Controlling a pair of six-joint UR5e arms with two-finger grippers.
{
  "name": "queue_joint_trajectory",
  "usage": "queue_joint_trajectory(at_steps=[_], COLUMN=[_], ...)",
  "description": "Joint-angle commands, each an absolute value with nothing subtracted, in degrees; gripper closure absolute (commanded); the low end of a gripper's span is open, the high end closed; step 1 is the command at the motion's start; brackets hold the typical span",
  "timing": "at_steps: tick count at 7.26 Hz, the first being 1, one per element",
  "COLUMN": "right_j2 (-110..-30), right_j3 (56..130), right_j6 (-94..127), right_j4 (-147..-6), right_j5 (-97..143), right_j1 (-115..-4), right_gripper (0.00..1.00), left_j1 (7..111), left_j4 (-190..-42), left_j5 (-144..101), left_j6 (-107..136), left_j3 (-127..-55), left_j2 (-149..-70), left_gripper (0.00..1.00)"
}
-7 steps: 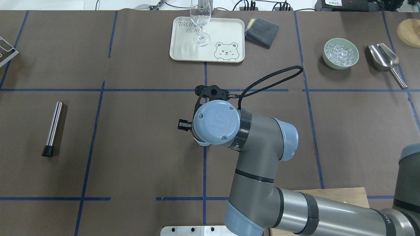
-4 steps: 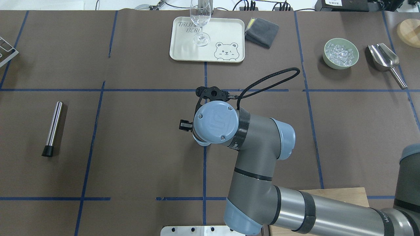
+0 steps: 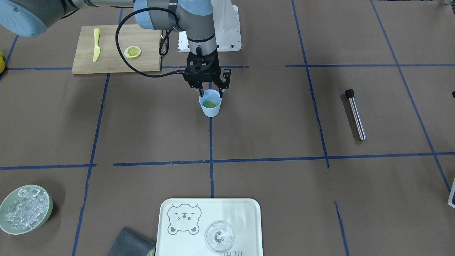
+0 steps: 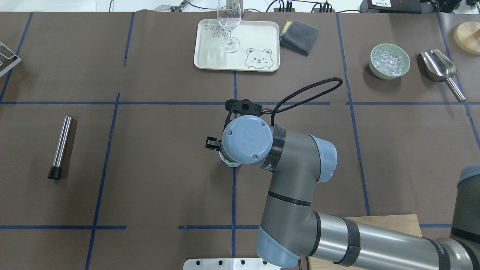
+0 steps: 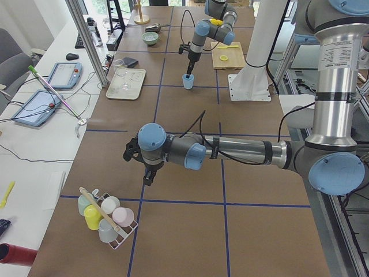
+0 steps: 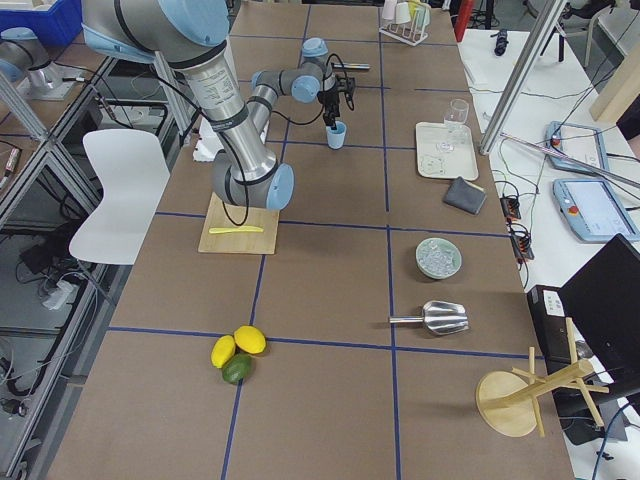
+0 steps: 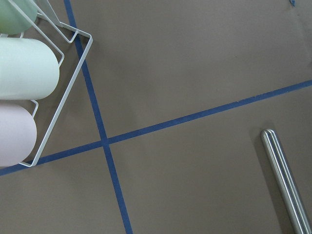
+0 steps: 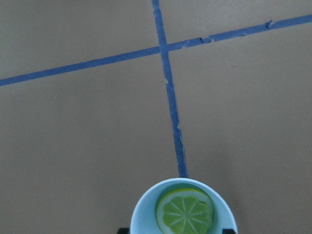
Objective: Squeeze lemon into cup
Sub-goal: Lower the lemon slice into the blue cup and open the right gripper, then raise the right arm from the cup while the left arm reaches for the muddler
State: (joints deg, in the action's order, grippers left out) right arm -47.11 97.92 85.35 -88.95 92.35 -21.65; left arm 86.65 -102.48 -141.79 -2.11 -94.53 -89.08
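Observation:
The light-blue cup (image 3: pixel 210 106) stands at the table's middle on a blue tape line. A lemon (image 8: pixel 185 213) slice lies flat inside it, cut face up, and looks greenish in the front view (image 3: pixel 210 105). My right gripper (image 3: pixel 210 93) hangs straight down just over the cup's rim. It is open, with one fingertip on each side of the cup's mouth and nothing held. In the overhead view the wrist hides most of the cup (image 4: pixel 227 162). My left gripper (image 5: pixel 147 174) hovers near the cup rack and shows only in the exterior left view, so I cannot tell its state.
A cutting board (image 3: pixel 113 62) holds a yellow knife (image 3: pixel 96 44) and another lemon slice (image 3: pixel 132 52). A steel rod (image 4: pixel 61 146) lies at the left. A tray (image 4: pixel 258 37) with a clear glass (image 4: pixel 229 22), a grey cloth (image 4: pixel 299 36), an ice bowl (image 4: pixel 389 61) and a scoop (image 4: pixel 440 69) line the far side.
The right wrist has shifted very slightly over the cup, and more of the cup's rim shows beneath it. Nothing else has moved.

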Motion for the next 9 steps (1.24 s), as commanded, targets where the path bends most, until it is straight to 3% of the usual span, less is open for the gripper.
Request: queue_joint_trajectory(at_steps=[1,4,7,9], right_j2=[-47.11,-56.38,-62.66,-62.84], right_j3=[98.35,108.85,110.74,110.83], right_j6=[84.82,79.32,68.14,68.11], right_j4=[-88.86,-88.77,-88.77,-88.77], right_j5=[96.03,108.52,117.32,117.16], right_j1=[-23.36,-33.45,-42.44,-42.63], right_gripper=[0.00,0.00,0.00,0.00], left_j1=[86.40,75.45,61.48,57.85], left_j4=[-102.48,-109.91,-115.05,-115.05], left_j5=[-141.94,-141.77,-132.75,-130.27], left_j6=[-1.94,13.98,43.31,45.43], left_j3=[-94.22,-93.96,-91.34,-88.68], left_j2=[-89.38,-90.18,-96.02,-97.99], left_gripper=[0.00,0.00,0.00,0.00])
